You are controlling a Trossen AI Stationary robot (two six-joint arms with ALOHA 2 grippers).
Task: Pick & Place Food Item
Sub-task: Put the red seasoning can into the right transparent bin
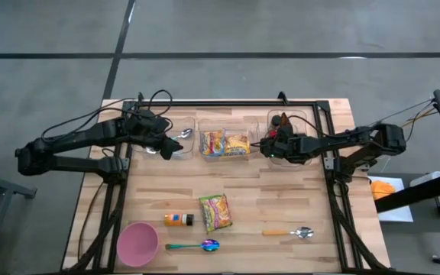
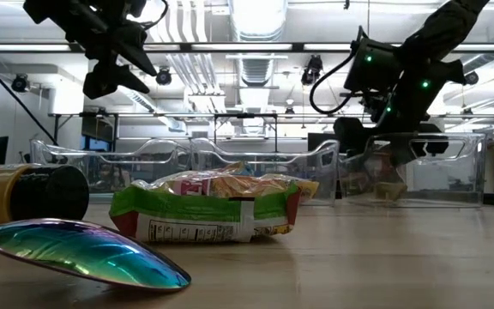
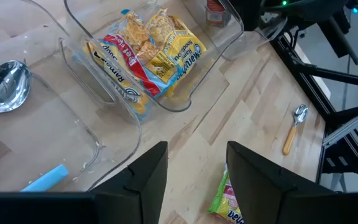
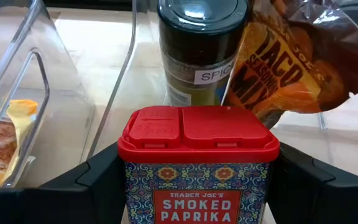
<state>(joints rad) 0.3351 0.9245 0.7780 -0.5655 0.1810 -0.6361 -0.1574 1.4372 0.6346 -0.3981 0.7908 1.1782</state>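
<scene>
Left gripper (image 1: 166,150): jaws part open, empty, raised over surface (image 1: 281,198) beside left bin (image 1: 180,145) holding spoon (image 3: 4,87). Noodle packets (image 3: 146,53) in middle bin (image 1: 224,143), ahead of jaws. Right gripper (image 1: 270,147): jaws closed on paprika tin (image 4: 197,165), over right bin (image 1: 287,137). Spice jar (image 4: 201,50) and taco mix pouch (image 4: 291,62) just beyond tin.

A pink bowl (image 1: 137,243) sits at the near left corner of the wooden table (image 1: 281,191), with an iridescent spoon (image 1: 195,246) just beside it. Farther right lies a wooden-handled spoon (image 1: 289,232). Another metal spoon (image 1: 182,135) rests in the clear left bin (image 1: 176,149).
</scene>
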